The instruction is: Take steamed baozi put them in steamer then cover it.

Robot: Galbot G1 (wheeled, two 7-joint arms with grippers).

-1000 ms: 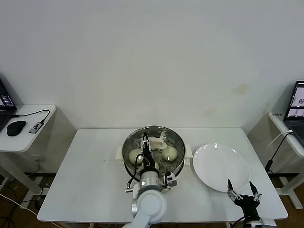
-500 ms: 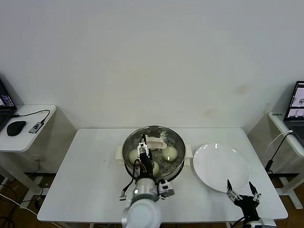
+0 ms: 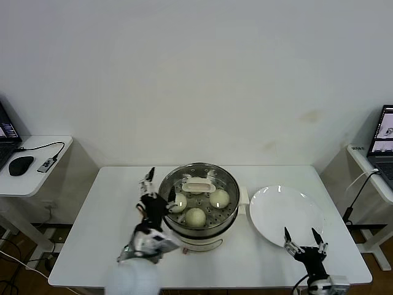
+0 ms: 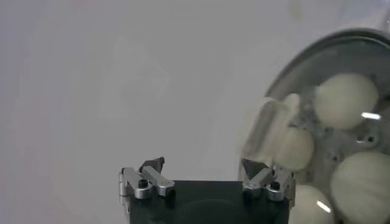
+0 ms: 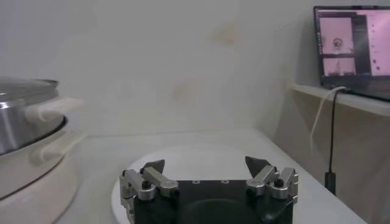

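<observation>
Glass cover (image 3: 198, 184) sits on steamer (image 3: 198, 216) at table (image 3: 110, 203) centre; task looks finished. Cream-white baozi (image 3: 195, 216) visible through glass (three countable in head view). Left gripper (image 3: 149, 188) beside steamer's left rim, jaws apart, empty. Right gripper (image 3: 301, 241) near table's front-right edge by white plate (image 3: 285, 216), jaws apart, moving.

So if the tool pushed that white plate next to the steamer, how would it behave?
The white plate looks flat and stiff, so it would probably slide across the smooth table rather than tip or roll. Its glossy glaze suggests a slippery grip. It looks like ceramic, so likely fragile if knocked off the nearby table edge.
</observation>
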